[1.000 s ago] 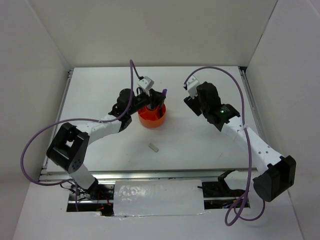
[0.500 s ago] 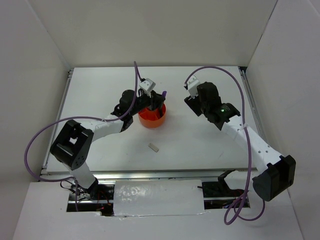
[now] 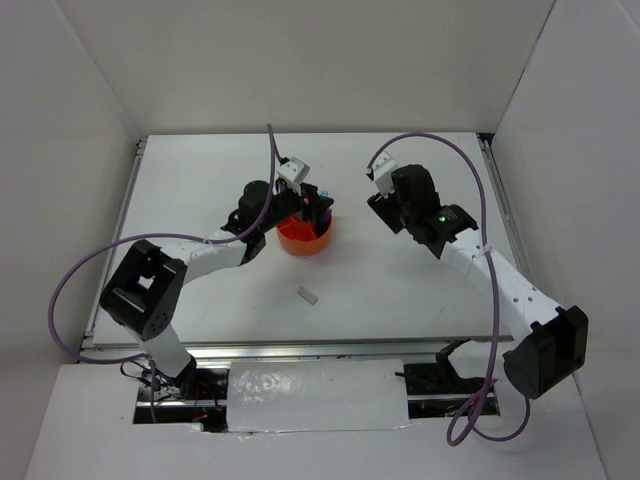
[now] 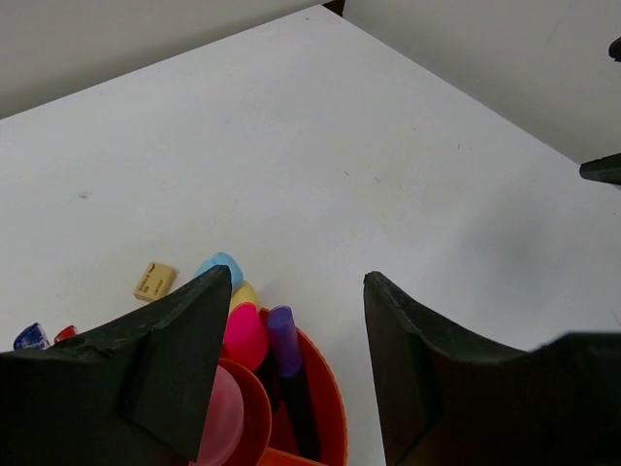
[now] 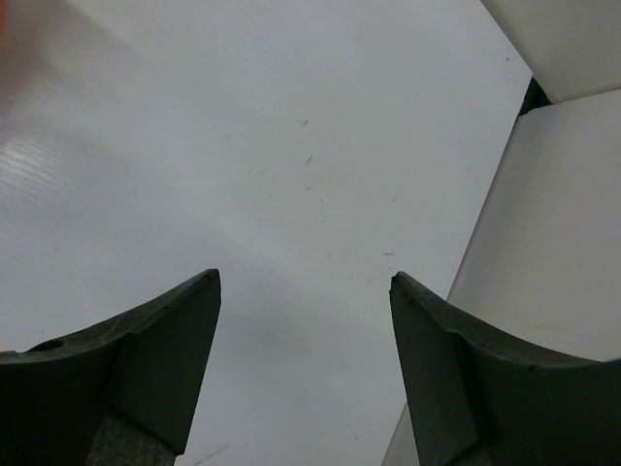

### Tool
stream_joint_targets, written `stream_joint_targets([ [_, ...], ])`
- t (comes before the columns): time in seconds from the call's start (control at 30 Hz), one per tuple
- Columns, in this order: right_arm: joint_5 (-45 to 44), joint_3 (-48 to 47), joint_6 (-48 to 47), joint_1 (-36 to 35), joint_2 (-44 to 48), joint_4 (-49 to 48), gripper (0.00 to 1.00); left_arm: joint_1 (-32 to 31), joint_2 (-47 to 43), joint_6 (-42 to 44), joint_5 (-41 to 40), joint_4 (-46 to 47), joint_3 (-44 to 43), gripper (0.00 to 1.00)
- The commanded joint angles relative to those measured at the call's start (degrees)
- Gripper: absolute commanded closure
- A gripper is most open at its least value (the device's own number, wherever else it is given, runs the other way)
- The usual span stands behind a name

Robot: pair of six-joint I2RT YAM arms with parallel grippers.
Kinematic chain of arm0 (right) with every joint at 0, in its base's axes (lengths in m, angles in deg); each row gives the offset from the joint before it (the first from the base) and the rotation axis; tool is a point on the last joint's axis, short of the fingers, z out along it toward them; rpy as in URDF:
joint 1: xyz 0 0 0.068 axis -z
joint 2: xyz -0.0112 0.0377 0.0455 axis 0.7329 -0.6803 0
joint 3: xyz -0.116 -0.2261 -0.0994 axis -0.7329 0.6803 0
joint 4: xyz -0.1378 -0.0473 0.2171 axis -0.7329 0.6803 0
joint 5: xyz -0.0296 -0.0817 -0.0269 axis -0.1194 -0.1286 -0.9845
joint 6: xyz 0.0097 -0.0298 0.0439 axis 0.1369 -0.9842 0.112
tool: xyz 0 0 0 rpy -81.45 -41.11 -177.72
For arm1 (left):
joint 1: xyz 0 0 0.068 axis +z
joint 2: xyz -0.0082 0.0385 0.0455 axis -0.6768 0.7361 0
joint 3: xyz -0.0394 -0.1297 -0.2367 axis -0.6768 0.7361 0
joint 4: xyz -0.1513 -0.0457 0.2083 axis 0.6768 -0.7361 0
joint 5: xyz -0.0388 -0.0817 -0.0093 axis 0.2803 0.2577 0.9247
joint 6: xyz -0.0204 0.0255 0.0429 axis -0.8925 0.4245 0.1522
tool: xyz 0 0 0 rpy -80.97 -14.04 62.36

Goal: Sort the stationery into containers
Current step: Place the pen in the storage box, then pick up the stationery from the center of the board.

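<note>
The round orange organizer [image 3: 300, 241] stands mid-table. My left gripper [image 3: 312, 205] hovers right above it, open and empty. In the left wrist view [image 4: 296, 277] the jaws stand wide apart over the organizer's rim [image 4: 336, 408]. A purple-black marker [image 4: 284, 340] leans inside, beside pink [image 4: 245, 336], yellow [image 4: 245, 293] and light blue [image 4: 221, 264] caps. A pink cylinder [image 4: 221, 419] fills the central cup. Red [image 4: 66, 333] and blue [image 4: 31, 336] tips show at the left. The small eraser block [image 3: 308, 294] lies on the table. My right gripper [image 3: 384, 212] is open and empty over bare table [image 5: 304, 275].
White walls enclose the table on three sides. The right wall [image 5: 543, 223] stands close to my right gripper. A metal rail [image 3: 120, 230] runs along the table's left edge. Purple cables loop above both arms.
My left gripper has opened and let go of the purple-black marker, which now stands lower in the organizer. The right arm has barely moved.
</note>
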Motion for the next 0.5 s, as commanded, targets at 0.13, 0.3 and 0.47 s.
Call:
stream_joint_targets([
  [0.13,0.5,-3.5,1.9,0.4,0.2,1.2,0.24,3.2,-10.2,4.0,10.7,-4.9,-3.1,0.39],
  [0.3,2.9,-3.6,4.5,0.8,0.7,4.5,0.24,8.4,-14.1,31.2,34.8,-46.3,-17.1,0.44],
  [0.47,5.7,-3.4,7.4,1.3,-0.4,6.9,0.26,5.7,-7.9,65.7,36.5,-91.2,-24.3,0.42],
])
